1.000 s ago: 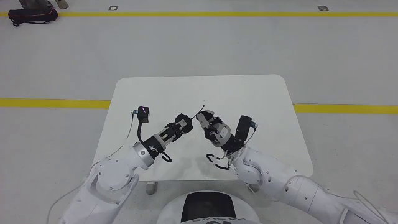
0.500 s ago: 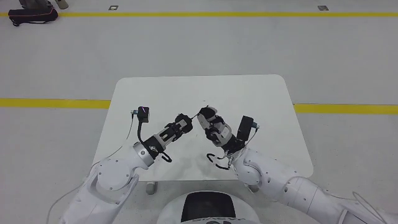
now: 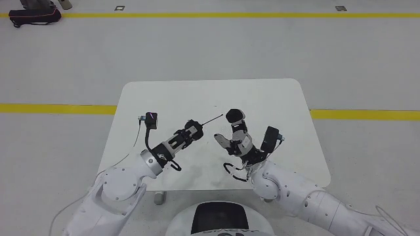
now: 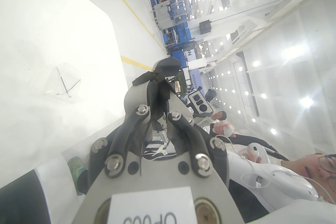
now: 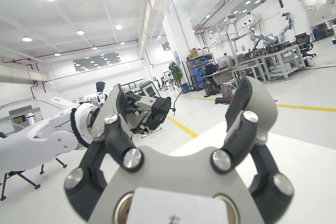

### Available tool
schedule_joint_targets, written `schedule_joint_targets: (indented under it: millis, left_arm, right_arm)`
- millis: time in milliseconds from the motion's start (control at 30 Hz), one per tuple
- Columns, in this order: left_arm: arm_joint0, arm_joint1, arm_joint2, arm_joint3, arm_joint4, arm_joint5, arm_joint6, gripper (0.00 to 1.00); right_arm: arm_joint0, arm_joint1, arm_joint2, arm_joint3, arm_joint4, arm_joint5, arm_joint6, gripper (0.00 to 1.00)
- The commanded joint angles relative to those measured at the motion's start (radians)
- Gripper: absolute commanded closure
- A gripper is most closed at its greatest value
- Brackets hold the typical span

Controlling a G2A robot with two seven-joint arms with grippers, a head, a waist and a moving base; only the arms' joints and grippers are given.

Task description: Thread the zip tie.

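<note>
The left end effector [image 3: 193, 128] is clamped on one end of the zip tie [image 3: 210, 120], held in the air above the middle of the table [image 3: 275, 98]. The tie's thin free length points toward the right end effector [image 3: 228, 128], which stands just beside it with its jaws spread wide and nothing between them.

The main risk, as I judge it, is the tie's single point of support. The strap looks slender and springy, so if the right end effector closes slightly off its line, it would probably push the free end aside rather than catch it. In the right wrist view the tie [image 5: 175, 103] shows as a curved sliver off the left end effector [image 5: 157, 114], a small target between very wide jaws.

The left wrist view shows the fingers [image 4: 168, 68] pressed shut over the dark strap, which hides the part being held (so I cannot tell where the locking head sits or how it faces). If the head is turned wrongly, the tip would jam against it.

The two end effectors are also close, so an overshoot could knock them together and loosen the grip.
</note>
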Motion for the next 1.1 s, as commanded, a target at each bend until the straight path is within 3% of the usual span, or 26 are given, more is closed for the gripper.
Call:
schedule_joint_targets:
  millis: [0,167,433,600,667,733,967,1067]
  left_arm:
    - [0.000,0.000,0.000,0.000,0.000,0.000,0.000,1.00]
    - [-0.014,-0.002,0.016,-0.006,-0.013,0.018,0.000,1.00]
    - [-0.064,-0.011,0.047,-0.005,-0.180,0.095,-0.047,1.00]
    - [-0.114,-0.019,0.080,0.021,-0.220,0.127,-0.031,1.00]
    - [-0.133,-0.022,0.098,0.027,-0.214,0.131,-0.013,1.00]
    - [-0.150,-0.025,0.110,0.034,-0.189,0.130,0.017,1.00]
    - [-0.150,-0.025,0.110,0.034,-0.189,0.130,0.017,1.00]
    - [-0.150,-0.025,0.110,0.034,-0.189,0.130,0.017,1.00]
  right_arm:
    - [0.000,0.000,0.000,0.000,0.000,0.000,0.000,0.00]
    - [-0.039,0.012,0.030,-0.024,0.113,0.000,0.007,0.00]
    - [-0.055,0.110,-0.024,-0.180,0.412,0.000,0.044,0.00]
    - [-0.033,0.165,-0.032,-0.241,0.554,0.000,0.097,0.00]
    - [-0.028,0.184,-0.023,-0.275,0.633,0.000,0.166,0.00]
    - [-0.028,0.189,-0.016,-0.268,0.649,0.000,0.180,0.00]
    - [-0.028,0.189,-0.016,-0.268,0.649,0.000,0.180,0.00]
    - [-0.040,0.190,0.017,-0.266,0.663,0.000,0.221,0.00]
